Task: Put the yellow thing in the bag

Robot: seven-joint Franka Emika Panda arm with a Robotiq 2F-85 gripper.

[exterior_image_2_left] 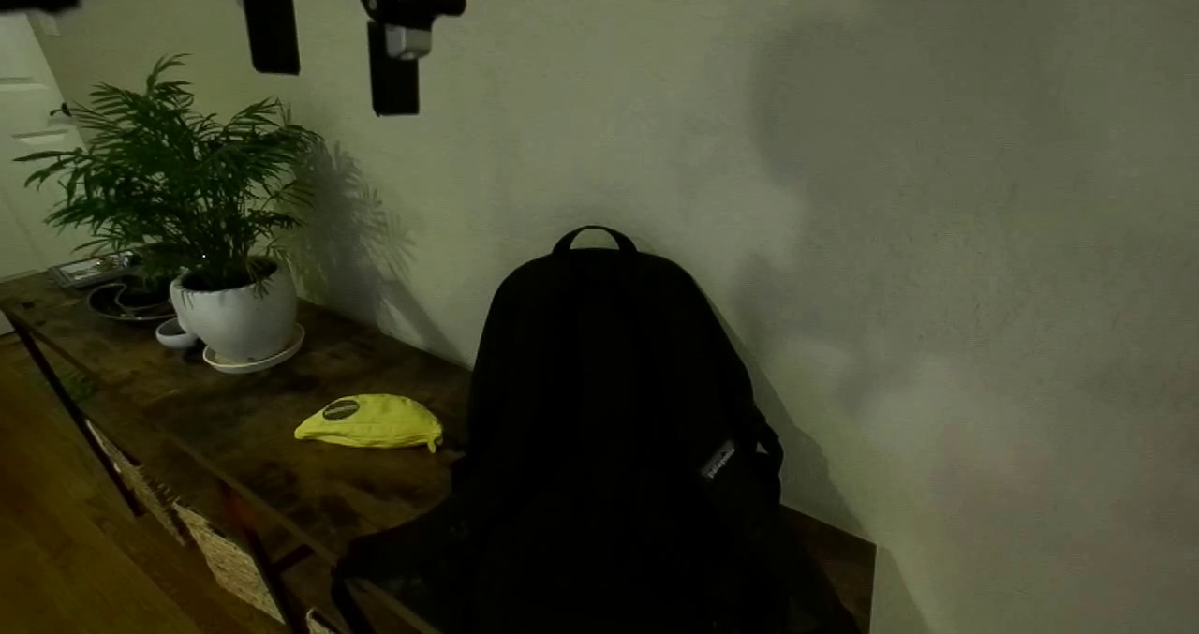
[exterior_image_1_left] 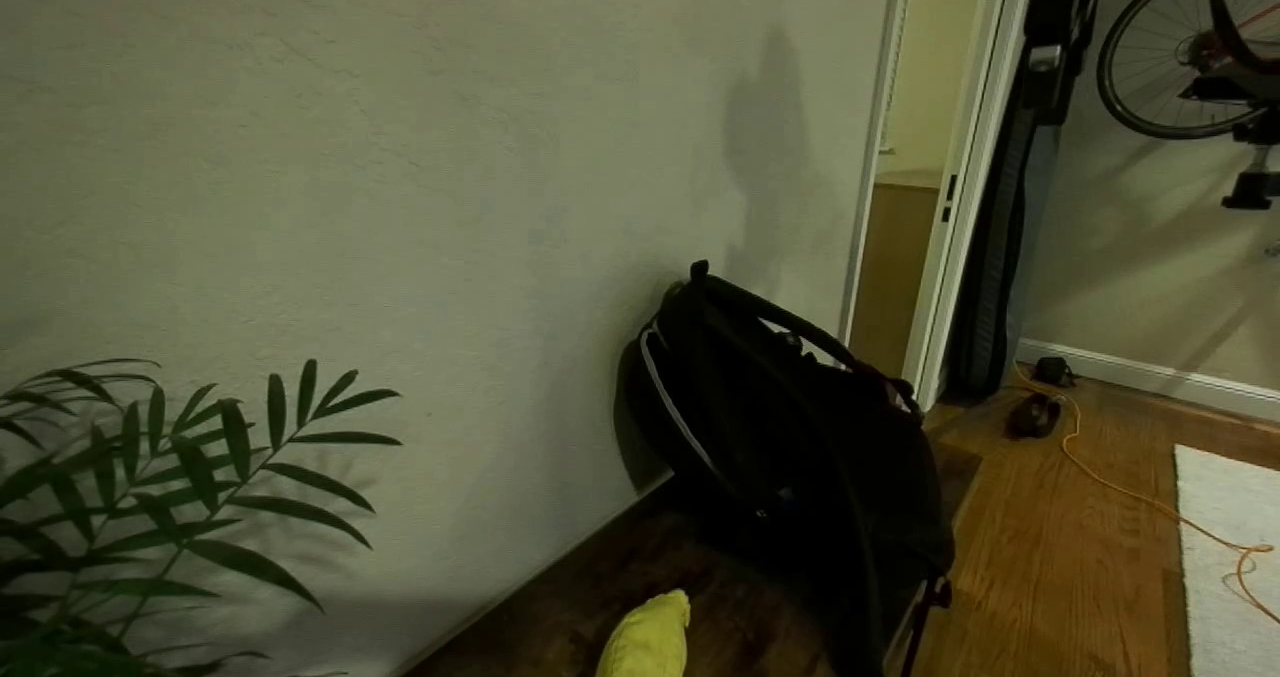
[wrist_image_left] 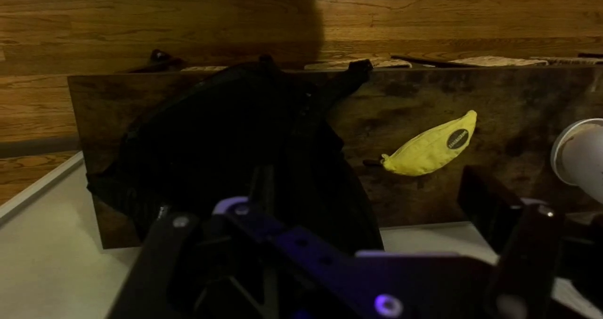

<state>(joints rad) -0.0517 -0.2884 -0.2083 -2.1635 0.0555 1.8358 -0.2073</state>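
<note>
Zero percent done, seemingly: hovering higher than the bag (exterior_image_2_left: 609,409) with gripper (exterior_image_2_left: 334,81) spread, grasping nothing; needing to lift the yellow pouch (exterior_image_2_left: 377,423) lying beside the bag, then drop it inside.

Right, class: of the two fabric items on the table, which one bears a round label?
The yellow banana-shaped pouch. Its dark round label sets it apart: the black backpack shows a small four-sided label instead.
</note>
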